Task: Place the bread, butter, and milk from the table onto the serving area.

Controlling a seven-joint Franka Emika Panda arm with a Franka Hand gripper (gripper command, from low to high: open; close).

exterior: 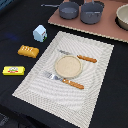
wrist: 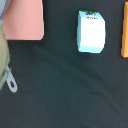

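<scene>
The milk [exterior: 40, 33] stands on the black table [exterior: 17, 20] just off the far corner of the serving area [exterior: 97, 75], on the exterior view's left. The bread [exterior: 28, 51] lies nearer, left of the mat. The butter [exterior: 13, 70] lies nearer still, by the left edge. The mat bears a tan plate [exterior: 67, 66], a fork [exterior: 65, 80] and a knife [exterior: 79, 56]. The wrist view looks down on the milk [wrist: 91, 31], with the bread's end [wrist: 125, 35] at the picture's edge. A gripper finger shows at the wrist view's left edge.
A pinkish-brown board [exterior: 112, 31] at the back holds two grey pots [exterior: 69, 9] [exterior: 91, 12] and a pale bowl [exterior: 123, 17]. Its corner shows in the wrist view [wrist: 22, 20], beside the blurred pale gripper finger with a grey ring [wrist: 11, 82].
</scene>
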